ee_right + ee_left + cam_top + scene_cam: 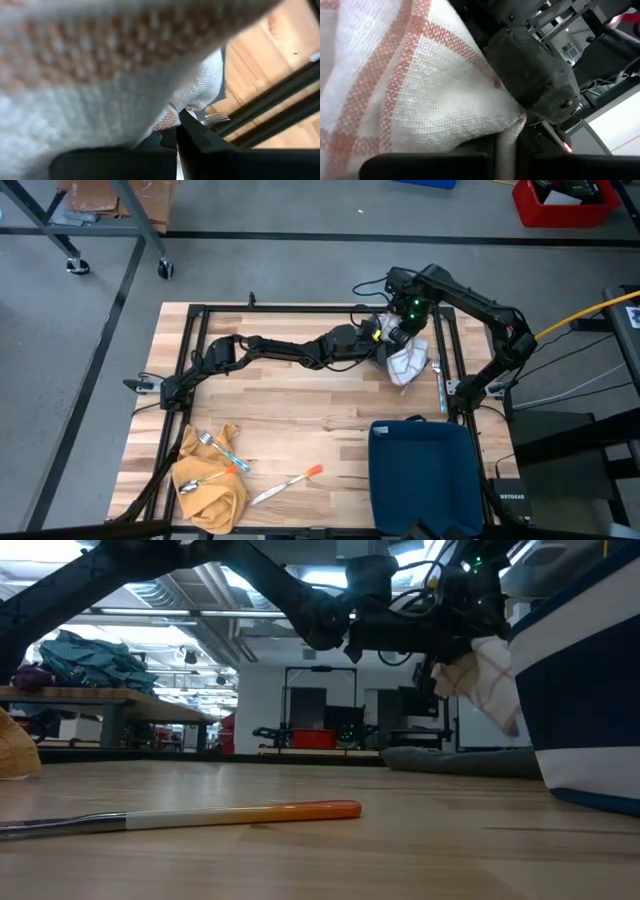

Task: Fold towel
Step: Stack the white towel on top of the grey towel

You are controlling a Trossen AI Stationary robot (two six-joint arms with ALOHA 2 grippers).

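Note:
A white towel (pixel 405 363) with orange-red stripes hangs bunched over the table's far right part, clear of the wood in the low view (pixel 482 675). My left gripper (pixel 377 340) reaches level across the table from the left and is shut on it. My right gripper (pixel 404 330) comes down from above and is shut on the same towel, close beside the left one. In the left wrist view the striped cloth (pixel 410 85) fills most of the picture, with the right arm's dark hand (pixel 535 75) just behind it. My left gripper pinches a bunched upper part of the towel (pixel 492 135) between its two fingers, coming level from the table's left. How many layers it has, I cannot tell. The cloth is lifted clear of the table. My right gripper pinches the towel's top (pixel 167 117) between its fingers, pointing down from above. The cloth covers most of the place of contact. The towel hangs slack below the fingers, clear of the table.
A dark blue bin (pixel 420 470) stands at the near right. A yellow cloth (pixel 212 480) with a spoon and a fork lies near left, an orange-handled knife (pixel 290 483) beside it. A fork (pixel 438 378) lies by the right rail beside the towel.

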